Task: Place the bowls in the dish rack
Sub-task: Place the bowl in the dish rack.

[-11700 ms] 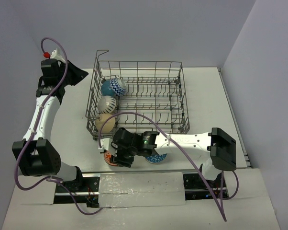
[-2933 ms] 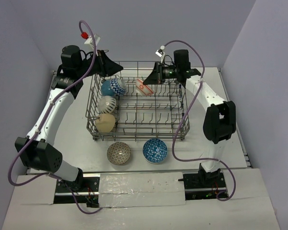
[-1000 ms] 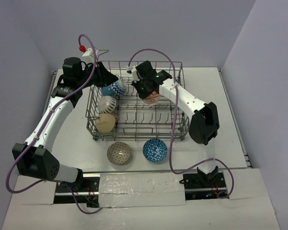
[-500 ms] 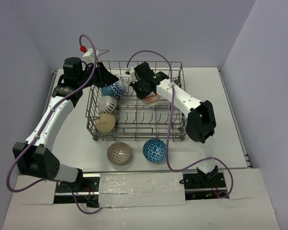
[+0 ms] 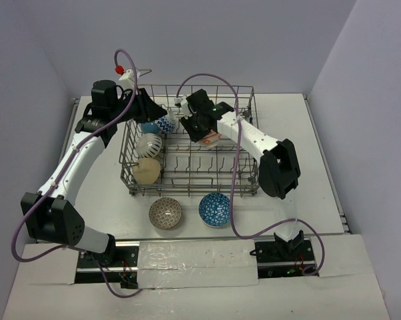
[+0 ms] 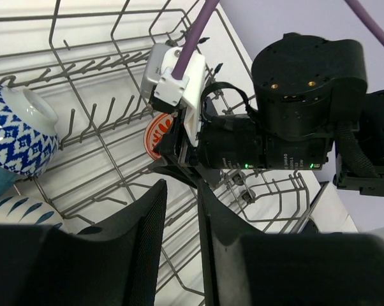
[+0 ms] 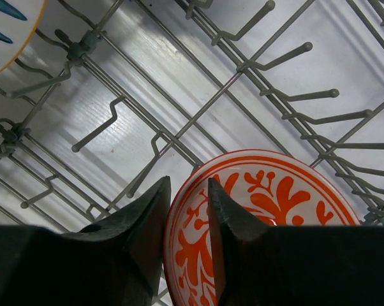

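1. The right gripper [image 7: 189,191] is low inside the dish rack. Its black fingers stand slightly apart astride the rim of an orange-and-white bowl [image 7: 268,210], one outside the wall and one over the inside.
2. That bowl is round and glossy, with an orange line at the rim and orange leaf sprigs inside. It stands on edge among the tines in the far middle of the rack, its patterned inside turned to the left.
3. The left gripper [image 6: 181,191] hangs over the rack's far-left corner. Its fingers are narrowly parted and there is nothing between them.
4. The dish rack [image 5: 194,180] is a grey wire basket sitting in the middle of the white table [image 5: 287,120]. Its longer side runs left to right, rows of upright tines run the same way, and a raised handle stands at the far-left corner.
5. Three bowls stand on edge down the rack's left side:
   - far: a blue-and-white zigzag bowl [image 5: 160,123]
   - middle: a white bowl with dark blue leaf-shaped strokes
   - near: a plain cream bowl [image 5: 147,171]
6. Two bowls sit upright on the table just near the rack: a grey-brown patterned bowl [image 5: 166,213] on the left and a blue patterned bowl [image 5: 216,209] on the right.
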